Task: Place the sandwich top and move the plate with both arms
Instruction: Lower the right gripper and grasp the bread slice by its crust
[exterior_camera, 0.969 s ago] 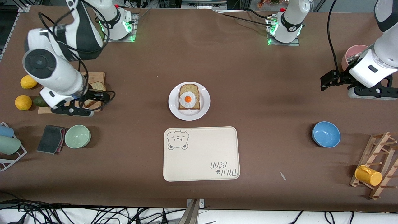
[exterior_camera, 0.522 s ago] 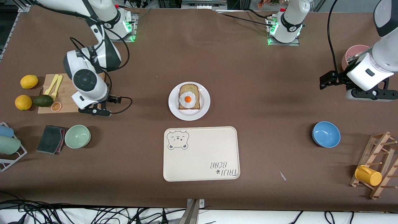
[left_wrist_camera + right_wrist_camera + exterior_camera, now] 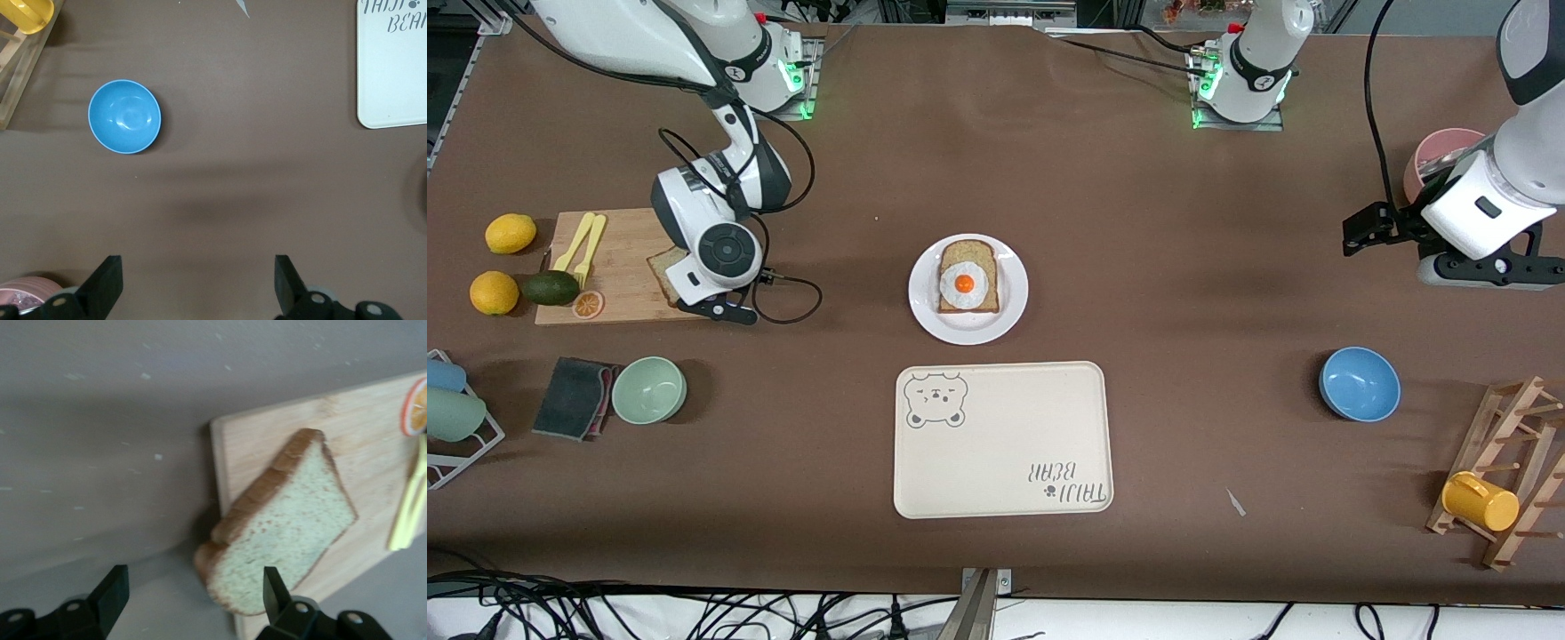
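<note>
White jointed arms (image 3: pixel 720 240), black cables, green base lights; markings unclear.

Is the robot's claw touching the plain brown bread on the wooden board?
Apart. In the right wrist view the right claw hangs open above the plain speckled bread slice, which lies free on the wooden cutting board.

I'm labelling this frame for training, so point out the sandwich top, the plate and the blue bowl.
sandwich top (image 3: pixel 287 520): right wrist view, middle of its speckled face.
plate (image 3: pixel 923 313): front view, bare white rim.
blue bowl (image 3: pixel 100 130): left wrist view, inner wall near the rim.
</note>
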Tool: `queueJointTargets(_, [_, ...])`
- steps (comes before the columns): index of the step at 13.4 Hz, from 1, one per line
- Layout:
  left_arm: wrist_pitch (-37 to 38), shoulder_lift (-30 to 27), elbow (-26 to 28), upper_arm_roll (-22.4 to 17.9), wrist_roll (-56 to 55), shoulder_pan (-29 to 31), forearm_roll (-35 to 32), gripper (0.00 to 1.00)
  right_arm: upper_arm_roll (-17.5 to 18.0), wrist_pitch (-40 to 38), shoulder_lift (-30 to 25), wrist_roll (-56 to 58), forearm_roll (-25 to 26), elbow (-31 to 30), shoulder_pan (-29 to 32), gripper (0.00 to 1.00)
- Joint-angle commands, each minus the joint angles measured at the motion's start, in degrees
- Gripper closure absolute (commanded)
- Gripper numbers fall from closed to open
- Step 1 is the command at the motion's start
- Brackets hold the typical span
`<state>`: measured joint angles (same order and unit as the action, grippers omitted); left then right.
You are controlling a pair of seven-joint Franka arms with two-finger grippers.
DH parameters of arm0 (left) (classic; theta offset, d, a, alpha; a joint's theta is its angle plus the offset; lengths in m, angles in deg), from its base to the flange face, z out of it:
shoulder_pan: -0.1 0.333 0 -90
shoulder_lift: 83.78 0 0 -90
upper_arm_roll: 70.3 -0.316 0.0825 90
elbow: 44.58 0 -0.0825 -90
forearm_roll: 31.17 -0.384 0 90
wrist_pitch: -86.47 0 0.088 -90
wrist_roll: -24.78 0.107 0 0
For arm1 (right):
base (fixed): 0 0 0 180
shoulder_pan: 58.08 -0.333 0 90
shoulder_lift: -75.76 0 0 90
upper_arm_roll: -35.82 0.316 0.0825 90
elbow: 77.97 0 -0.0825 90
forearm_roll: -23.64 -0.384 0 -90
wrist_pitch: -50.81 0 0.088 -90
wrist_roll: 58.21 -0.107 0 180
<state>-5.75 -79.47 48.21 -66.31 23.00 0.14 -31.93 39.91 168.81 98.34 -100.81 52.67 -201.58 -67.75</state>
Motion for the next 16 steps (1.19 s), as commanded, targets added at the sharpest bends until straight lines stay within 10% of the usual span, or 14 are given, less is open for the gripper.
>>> queueJointTargets(1, [0.5,0.1,-0.8,0.2,-0.2,0.1,0.5,0.00,-0.3,-2.6,0.6,-2.1,2.5,-0.2,-0.8,0.19])
queueJointTargets(8, [0.5,0.1,-0.8,0.2,-0.3,0.2,0.8,0.00,-0.4,-2.6,2.1,-2.2,2.8,-0.2,-0.2,0.27])
queueJointTargets(14, [0.5,0.1,-0.9,0.2,-0.3,0.1,0.9,0.00,-0.3,-3.8,2.4,-2.1,2.8,-0.2,-0.3,0.98])
queueJointTargets(16, [0.5,0.1,-0.8,0.2,-0.3,0.2,0.9,0.00,-0.3,-3.9,2.5,-2.1,2.8,0.0,-0.3,1.00])
